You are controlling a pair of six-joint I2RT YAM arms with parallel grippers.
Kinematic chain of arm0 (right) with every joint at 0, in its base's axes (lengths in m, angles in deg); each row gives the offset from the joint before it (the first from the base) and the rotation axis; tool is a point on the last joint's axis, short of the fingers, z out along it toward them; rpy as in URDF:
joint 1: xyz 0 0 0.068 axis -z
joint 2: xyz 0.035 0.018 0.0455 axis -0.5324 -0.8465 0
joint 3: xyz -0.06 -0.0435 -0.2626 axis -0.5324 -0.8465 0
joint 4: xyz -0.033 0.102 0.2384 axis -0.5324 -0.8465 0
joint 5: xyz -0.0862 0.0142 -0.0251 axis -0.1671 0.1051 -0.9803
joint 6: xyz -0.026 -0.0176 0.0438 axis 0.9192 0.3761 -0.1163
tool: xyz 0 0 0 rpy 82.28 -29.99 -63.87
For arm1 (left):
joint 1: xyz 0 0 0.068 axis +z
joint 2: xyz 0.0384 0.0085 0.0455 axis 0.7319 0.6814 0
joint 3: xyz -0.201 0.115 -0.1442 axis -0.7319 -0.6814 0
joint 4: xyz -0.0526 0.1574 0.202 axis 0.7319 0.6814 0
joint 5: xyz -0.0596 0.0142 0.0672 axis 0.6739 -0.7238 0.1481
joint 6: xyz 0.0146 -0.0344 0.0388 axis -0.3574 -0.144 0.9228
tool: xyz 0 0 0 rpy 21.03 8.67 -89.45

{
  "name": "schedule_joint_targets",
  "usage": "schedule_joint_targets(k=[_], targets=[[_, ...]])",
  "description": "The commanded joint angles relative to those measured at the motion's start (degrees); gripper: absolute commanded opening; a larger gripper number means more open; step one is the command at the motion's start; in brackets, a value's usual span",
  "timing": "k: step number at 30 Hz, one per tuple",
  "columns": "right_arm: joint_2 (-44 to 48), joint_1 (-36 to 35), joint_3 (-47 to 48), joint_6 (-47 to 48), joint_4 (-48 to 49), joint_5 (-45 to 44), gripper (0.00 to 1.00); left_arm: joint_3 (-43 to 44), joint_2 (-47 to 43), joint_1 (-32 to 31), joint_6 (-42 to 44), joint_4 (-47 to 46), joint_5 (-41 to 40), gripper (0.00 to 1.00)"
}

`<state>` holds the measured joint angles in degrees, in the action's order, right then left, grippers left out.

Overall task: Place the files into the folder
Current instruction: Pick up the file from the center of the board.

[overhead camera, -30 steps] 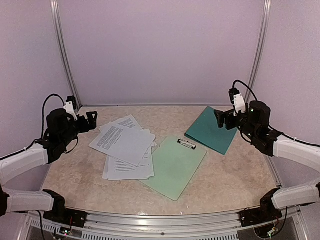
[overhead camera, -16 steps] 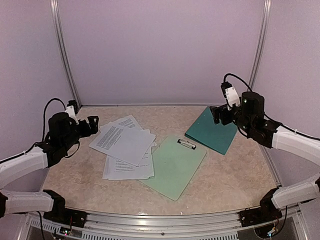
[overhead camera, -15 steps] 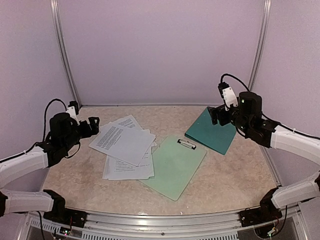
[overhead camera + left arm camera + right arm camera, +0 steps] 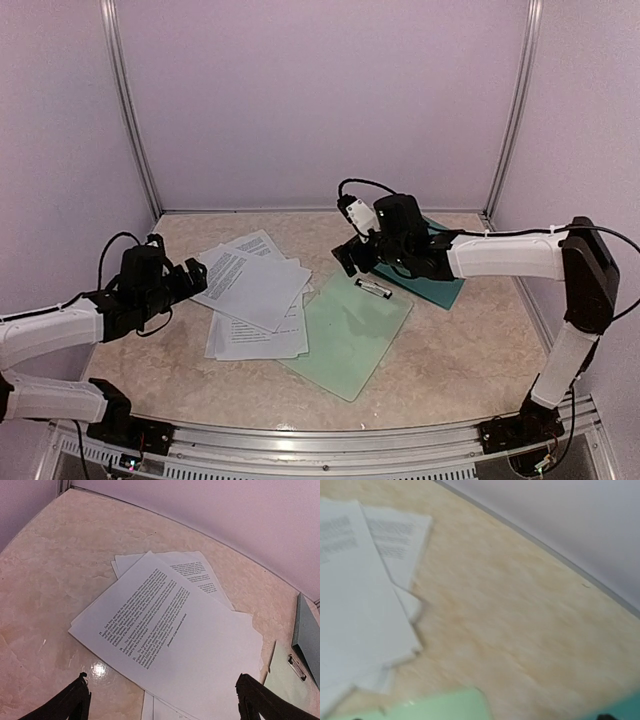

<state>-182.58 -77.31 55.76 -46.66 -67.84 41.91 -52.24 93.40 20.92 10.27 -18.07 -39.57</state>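
Loose white printed paper sheets (image 4: 255, 292) lie heaped on the beige tabletop (image 4: 455, 350), with the released left claw (image 4: 192, 275) just beside them. A pale mint-green clipboard (image 4: 350, 335) lies between them and the dark teal card folder (image 4: 440, 290), which the right arm (image 4: 500, 255) partly covers. The right claw (image 4: 350, 258), also released, hangs near the clipboard's top.

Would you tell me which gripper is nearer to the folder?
Right. The right gripper hangs just past the folder, toward the files; the left gripper is far off, at the files' other side.

left tool (image 4: 195, 275) open, hovering low; right tool (image 4: 347, 258) open, extended far left
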Motion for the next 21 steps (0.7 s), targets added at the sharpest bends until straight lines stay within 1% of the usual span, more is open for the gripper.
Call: schedule_joint_targets(k=[1, 3, 6, 11, 17, 21], targets=[[-7.0, -2.5, 8.5, -3.5, -1.5, 4.0, 0.99, 0.4, 1.5, -0.3, -9.1, 6.4, -3.1, 0.99], [-10.1, -3.0, 12.3, -3.7, -2.6, 4.0, 0.99, 1.5, 3.6, -0.4, -11.0, 8.6, -3.8, 0.99], [-14.3, -3.2, 17.2, -7.0, -3.7, 5.2, 0.98, 2.9, 7.1, -0.3, -14.4, 10.6, -4.7, 0.99], [-20.7, -3.1, 25.0, -12.0, -5.1, 8.4, 0.95, 5.2, 12.8, 1.1, -18.2, 10.2, -1.6, 0.99], [-25.9, -3.2, 29.9, -15.3, -7.0, 10.4, 0.94, 5.0, 17.1, 6.3, -19.9, 5.7, 6.2, 0.97], [-27.5, -3.1, 30.9, -15.9, -7.3, 10.3, 0.94, 5.9, 18.0, 7.3, -18.7, 4.8, 7.0, 0.96]])
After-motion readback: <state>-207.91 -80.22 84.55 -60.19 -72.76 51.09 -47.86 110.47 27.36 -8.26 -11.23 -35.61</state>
